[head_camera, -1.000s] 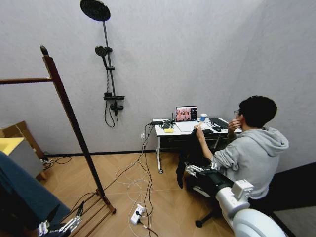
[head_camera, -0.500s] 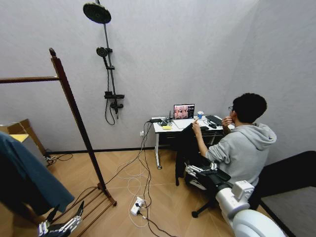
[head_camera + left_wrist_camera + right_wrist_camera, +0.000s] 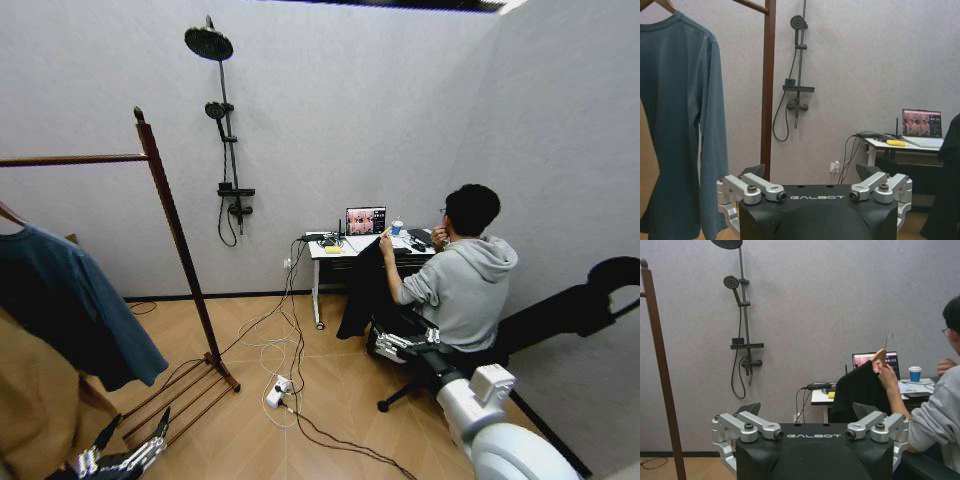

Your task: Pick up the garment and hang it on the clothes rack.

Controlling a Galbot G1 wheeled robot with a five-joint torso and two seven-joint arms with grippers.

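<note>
The garment (image 3: 70, 300), a teal-blue long-sleeved shirt, hangs on a wooden hanger (image 3: 10, 213) at the left, under the top bar of the clothes rack (image 3: 175, 235). Its hook is out of view. In the left wrist view the garment (image 3: 682, 120) hangs straight down beside the rack's post (image 3: 768, 85). My left gripper (image 3: 135, 430) sits low at the bottom left, short of the rack's base rails, open and empty (image 3: 810, 172). My right gripper (image 3: 385, 345) is held low on the right, also open and empty (image 3: 805, 410).
A tan coat (image 3: 40, 410) hangs in front of the teal shirt. A seated person (image 3: 455, 280) at a white desk (image 3: 345, 250) holds a black garment (image 3: 860, 390) on a hanger. Cables and a power strip (image 3: 277, 390) lie on the floor. A shower fixture (image 3: 228, 130) is on the wall.
The head view has widened, so the camera has moved back. More of the teal shirt and the tan coat now show. Both grippers keep their places in the picture.
</note>
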